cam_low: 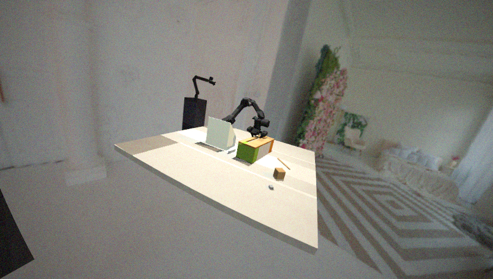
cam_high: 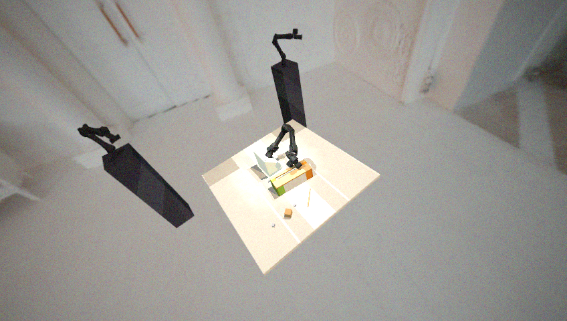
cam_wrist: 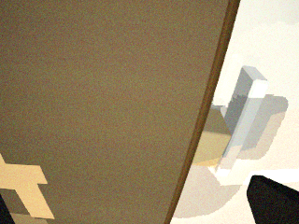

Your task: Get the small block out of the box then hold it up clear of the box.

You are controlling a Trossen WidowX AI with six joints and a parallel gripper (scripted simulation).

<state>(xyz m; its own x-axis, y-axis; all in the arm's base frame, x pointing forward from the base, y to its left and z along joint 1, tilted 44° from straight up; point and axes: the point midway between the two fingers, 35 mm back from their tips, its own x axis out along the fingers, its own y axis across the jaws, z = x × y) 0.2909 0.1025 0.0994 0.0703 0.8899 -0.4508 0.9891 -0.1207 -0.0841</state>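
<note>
The box [cam_high: 279, 188] [cam_low: 246, 153] [cam_wrist: 112, 84] stands on the table [cam_high: 246, 223] [cam_low: 207, 176], with a green end, an orange end, an orange top with a long slot, and a pale front. I cannot make out the small block or the shelf in any view. My gripper [cam_high: 297, 166] [cam_low: 261, 136] is open and empty, low over the box top, nearer the orange end. In the wrist view the shaded box top fills most of the picture, with one dark fingertip at the lower right and a sliver of the other at the lower left. Whether a finger touches the top is unclear.
A pale wedge-shaped thing [cam_high: 267, 165] [cam_low: 219, 133] stands behind the box. In front lie an orange-brown cube [cam_high: 287, 212] [cam_low: 278, 173], a thin stick [cam_high: 309, 198] [cam_low: 283, 163] and a tiny grey piece [cam_high: 273, 225] [cam_low: 270, 186]. A grey-white bar [cam_wrist: 248, 109] shows beyond the box edge.
</note>
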